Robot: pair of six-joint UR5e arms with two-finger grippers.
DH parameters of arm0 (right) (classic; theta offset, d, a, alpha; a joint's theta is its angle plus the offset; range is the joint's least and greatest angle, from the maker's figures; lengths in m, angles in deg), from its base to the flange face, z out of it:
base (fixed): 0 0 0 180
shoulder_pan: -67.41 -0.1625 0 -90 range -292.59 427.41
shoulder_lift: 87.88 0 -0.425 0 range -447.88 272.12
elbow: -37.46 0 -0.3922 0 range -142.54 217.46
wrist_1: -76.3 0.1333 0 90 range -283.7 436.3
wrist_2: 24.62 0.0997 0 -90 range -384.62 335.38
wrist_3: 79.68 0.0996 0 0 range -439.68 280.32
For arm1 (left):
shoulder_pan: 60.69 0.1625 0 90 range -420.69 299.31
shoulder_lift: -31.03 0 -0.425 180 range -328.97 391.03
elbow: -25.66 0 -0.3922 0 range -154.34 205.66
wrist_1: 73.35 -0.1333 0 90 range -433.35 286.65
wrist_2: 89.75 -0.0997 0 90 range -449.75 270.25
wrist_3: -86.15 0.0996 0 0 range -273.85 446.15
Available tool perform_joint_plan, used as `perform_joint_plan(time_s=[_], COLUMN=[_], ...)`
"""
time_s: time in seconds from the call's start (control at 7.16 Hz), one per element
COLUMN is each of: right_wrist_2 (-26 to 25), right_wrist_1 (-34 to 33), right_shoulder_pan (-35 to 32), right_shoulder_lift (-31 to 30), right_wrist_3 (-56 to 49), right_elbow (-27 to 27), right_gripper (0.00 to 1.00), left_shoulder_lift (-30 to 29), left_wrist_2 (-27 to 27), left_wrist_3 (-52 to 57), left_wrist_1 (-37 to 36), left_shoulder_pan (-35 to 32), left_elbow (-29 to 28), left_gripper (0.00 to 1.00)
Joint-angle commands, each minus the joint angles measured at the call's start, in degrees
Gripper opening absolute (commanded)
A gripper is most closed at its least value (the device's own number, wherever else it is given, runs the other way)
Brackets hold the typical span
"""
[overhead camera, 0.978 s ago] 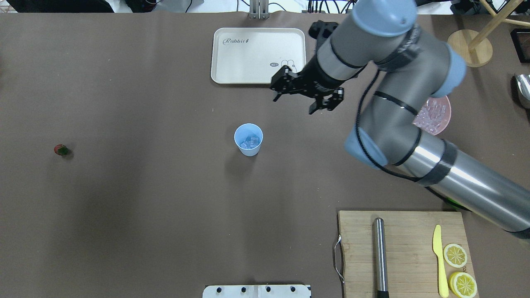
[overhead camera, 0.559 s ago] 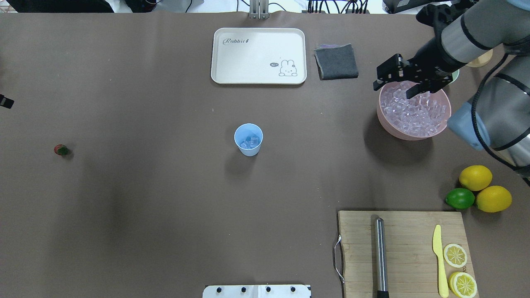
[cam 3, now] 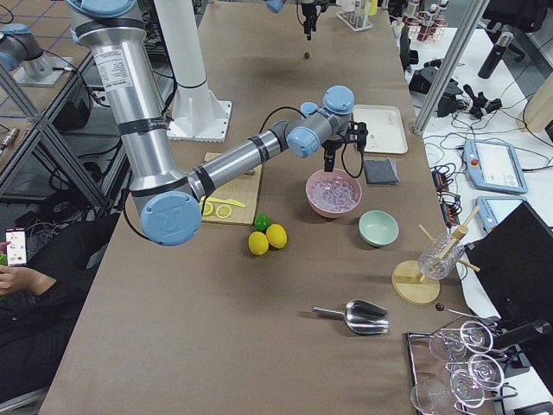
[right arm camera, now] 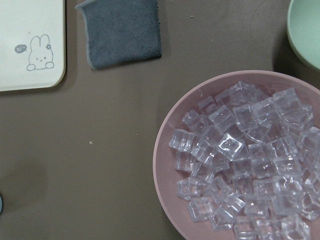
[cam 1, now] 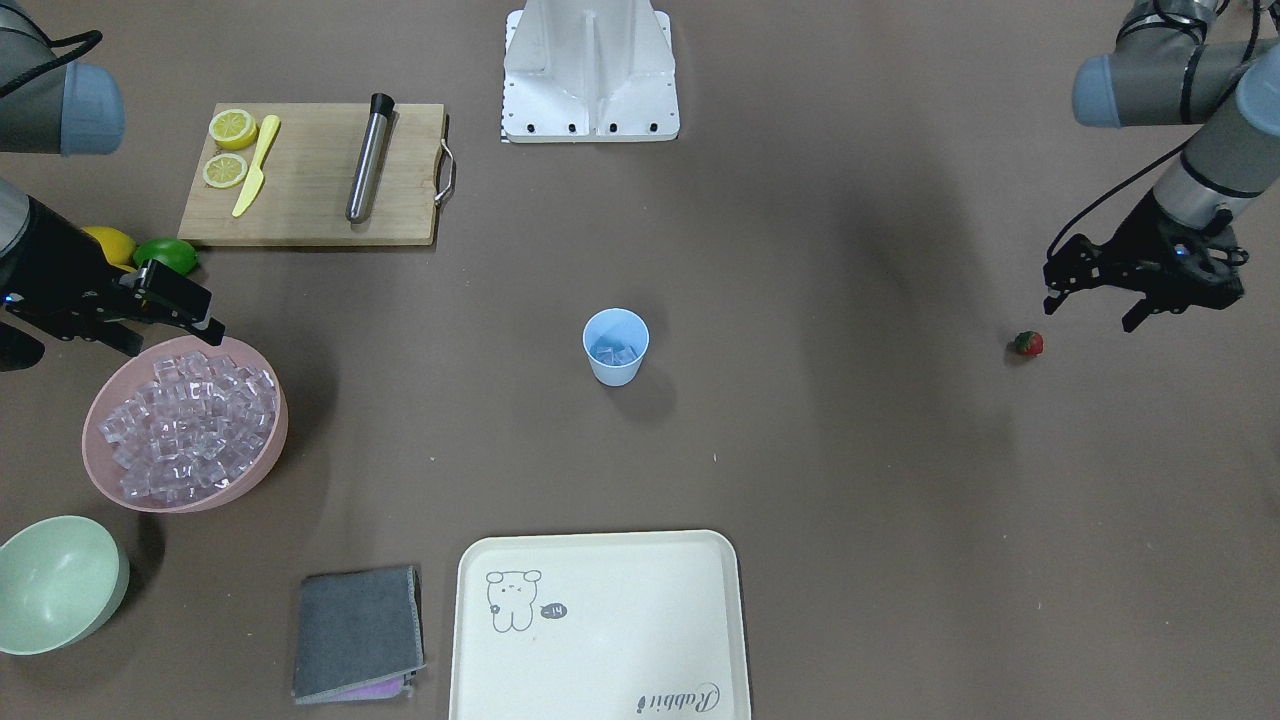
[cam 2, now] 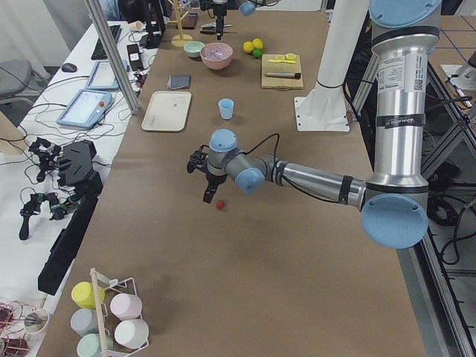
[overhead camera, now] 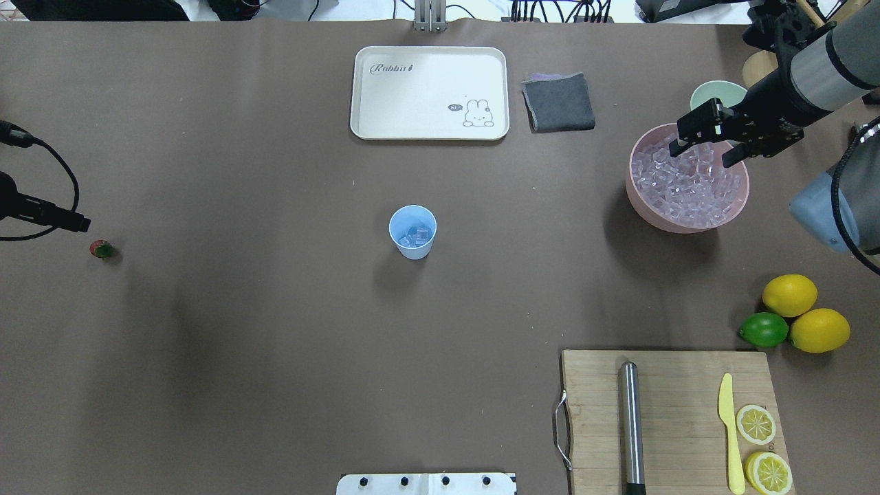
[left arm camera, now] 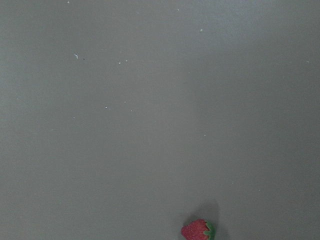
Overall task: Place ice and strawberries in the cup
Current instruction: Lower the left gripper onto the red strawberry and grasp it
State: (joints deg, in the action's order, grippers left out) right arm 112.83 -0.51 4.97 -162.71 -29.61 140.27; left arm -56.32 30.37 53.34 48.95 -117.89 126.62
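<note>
The light-blue cup [overhead camera: 412, 232] stands upright mid-table with a few ice cubes in it; it also shows in the front-facing view [cam 1: 615, 346]. Many more ice cubes [overhead camera: 687, 182] fill the pink bowl [right arm camera: 161, 165]. My right gripper [overhead camera: 705, 152] is open and empty, hovering over the bowl's far side. The tiny red strawberry [overhead camera: 102, 249] lies alone at the far left, and it also shows in the left wrist view [left arm camera: 197, 230]. My left gripper [cam 1: 1090, 308] is open and empty, above the table just beside the strawberry [cam 1: 1028, 344], apart from it.
A cream tray [overhead camera: 430, 93] and a grey cloth [overhead camera: 558, 102] lie at the far side. A pale green bowl [overhead camera: 715, 93] sits behind the pink bowl. Two lemons [overhead camera: 789, 294] and a lime [overhead camera: 763, 329] lie near the cutting board [overhead camera: 670, 419], which holds a metal muddler, a knife and lemon slices.
My right arm has swung from near the tray, beyond the cup, to over the pink ice bowl. My left gripper has come in from the left edge towards the strawberry.
</note>
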Motion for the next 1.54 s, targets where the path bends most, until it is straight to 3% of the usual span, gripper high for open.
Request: perform_joint_plan(time_s=[0.0,0.42,0.98,1.4], right_wrist_2=[-0.17,-0.43,-0.70,-0.70], right_wrist_1=[-0.01,-0.01,-0.01,-0.10], right_shoulder_pan=[-0.05,0.04,0.22,0.30], right_shoulder_lift=[0.03,0.30,0.56,0.56], right_wrist_3=[0.02,0.29,0.29,0.55], right_elbow=[-0.07,-0.16,-0.25,-0.16], right_gripper=[0.99,0.99,0.99,0.99], left_shoulder_lift=[0.07,-0.54,-3.53,-3.18], left_wrist_2=[-1.03,-1.03,-1.03,-1.03], left_wrist_3=[-2.70,-2.96,-2.61,-2.44], left_wrist_1=[1.89,8.74,8.75,8.92], left_shoulder_pan=[3.41,4.74,4.91,5.00], left_elbow=[-1.98,-8.31,-12.27,-12.28], left_gripper=[0.98,0.98,0.97,0.77])
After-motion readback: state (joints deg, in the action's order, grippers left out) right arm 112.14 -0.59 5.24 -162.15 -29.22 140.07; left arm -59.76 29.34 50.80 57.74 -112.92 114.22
